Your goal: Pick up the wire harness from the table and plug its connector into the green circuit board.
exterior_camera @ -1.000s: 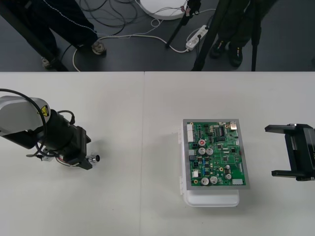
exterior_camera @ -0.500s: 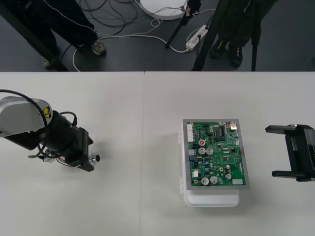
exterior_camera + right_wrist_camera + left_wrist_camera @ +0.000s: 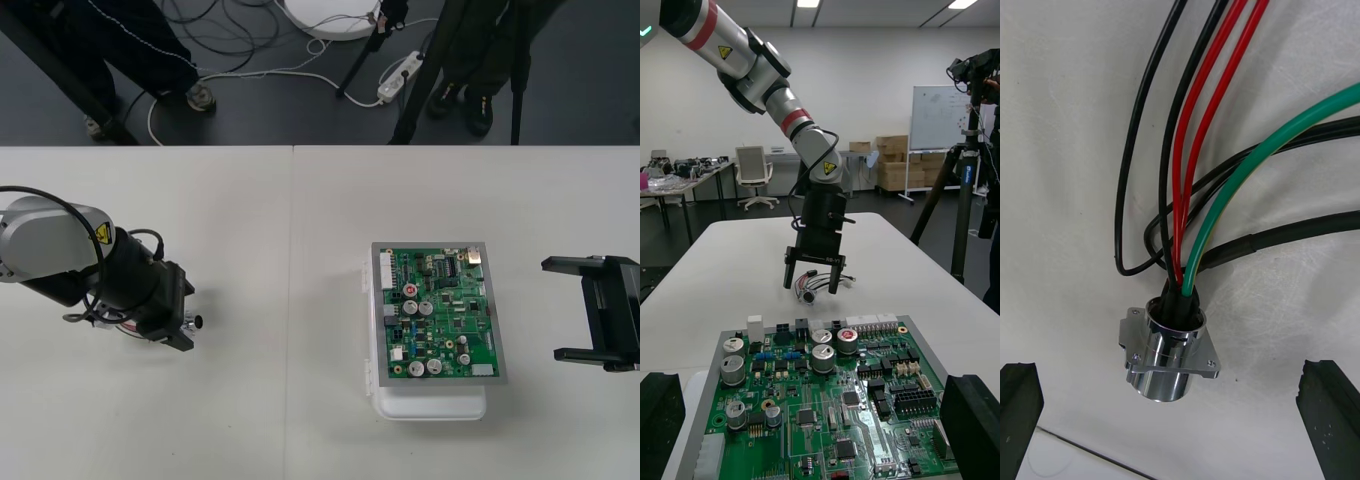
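Metal socket: the round, flanged metal socket (image 3: 1166, 360) ends the small wire harness of thin red, black and green wires (image 3: 1187, 187). It lies on the pale counter (image 3: 300, 250) at the left of the front frame, well apart from the board.
Left pincer: the black two-finger pincer (image 3: 186, 318) hangs low over the harness. Its fingers (image 3: 1019, 412) are spread wide, one on each side of the socket, pinching nothing.
Step in hand: the grasp, by my judgement.
Doing it well: centre on the socket body or on the wire bundle just behind it, go down, then close squarely. A round barrel may slip out of a skewed pinch.
Plug: the small white connector at the far end of the wires. The wires loop away under the arm.
Board: the green circuit board (image 3: 438, 312) sits on its white base (image 3: 430, 405), right of centre, with nothing from the harness in it.
Right pincer: the pincer (image 3: 552, 308) is spread and empty at the right edge.
In the way: bare counter lies between harness and board. The upright silver capacitors (image 3: 824, 356) stand well clear of the socket.
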